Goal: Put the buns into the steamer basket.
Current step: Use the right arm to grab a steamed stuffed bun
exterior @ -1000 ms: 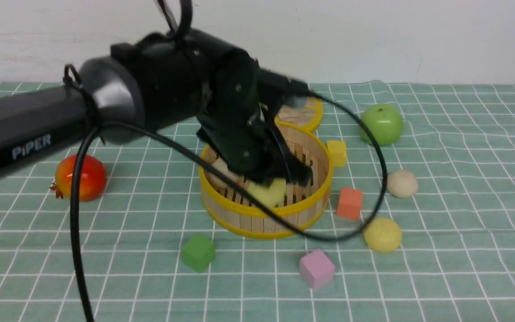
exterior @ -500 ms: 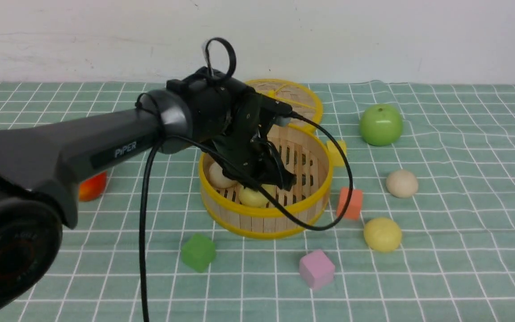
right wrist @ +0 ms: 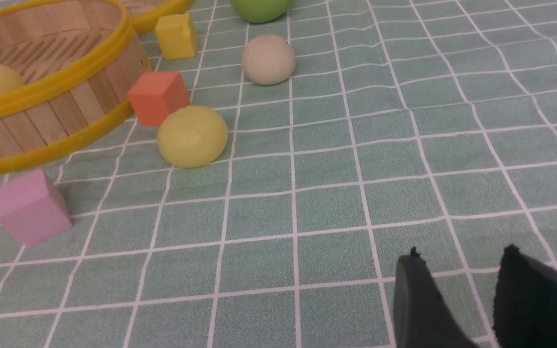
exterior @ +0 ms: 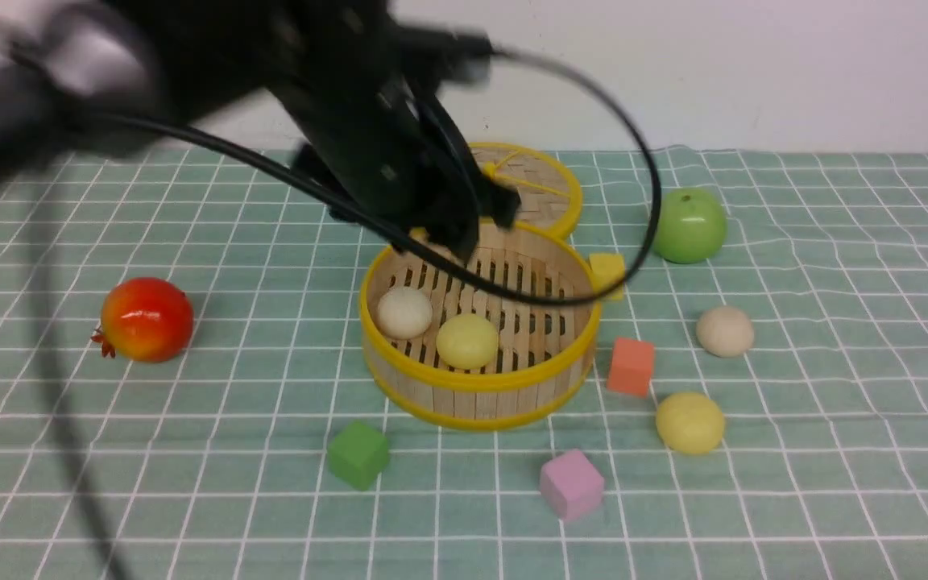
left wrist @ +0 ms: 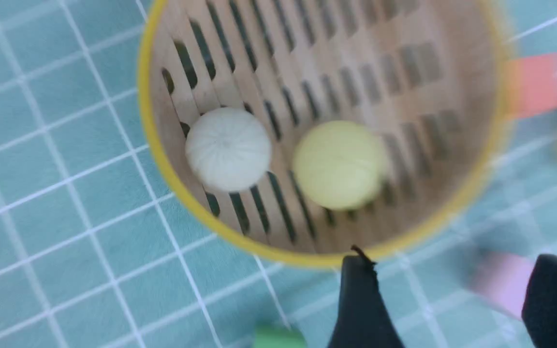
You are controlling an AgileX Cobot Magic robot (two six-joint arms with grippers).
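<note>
The steamer basket (exterior: 480, 385) stands mid-cloth and holds a cream-white bun (exterior: 404, 312) and a pale yellow bun (exterior: 467, 341); both show in the left wrist view, the white bun (left wrist: 228, 149) and the yellow bun (left wrist: 339, 164). Another cream bun (exterior: 724, 331) and yellow bun (exterior: 689, 422) lie on the cloth to the basket's right, and also show in the right wrist view (right wrist: 268, 59) (right wrist: 192, 136). My left gripper (exterior: 480, 221) is blurred, above the basket's far rim, open and empty (left wrist: 452, 270). My right gripper (right wrist: 461, 256) is open over bare cloth, out of the front view.
The flat woven lid (exterior: 540, 189) lies behind the basket. A green apple (exterior: 688, 225) sits at the back right and a red pomegranate (exterior: 147, 319) at the left. The yellow (exterior: 607, 272), orange (exterior: 631, 366), pink (exterior: 569, 484) and green (exterior: 358, 454) cubes surround the basket.
My left gripper has let go of the yellow bun inside the basket and risen up and back out of it. The yellow bun now rests on the basket floor.
</note>
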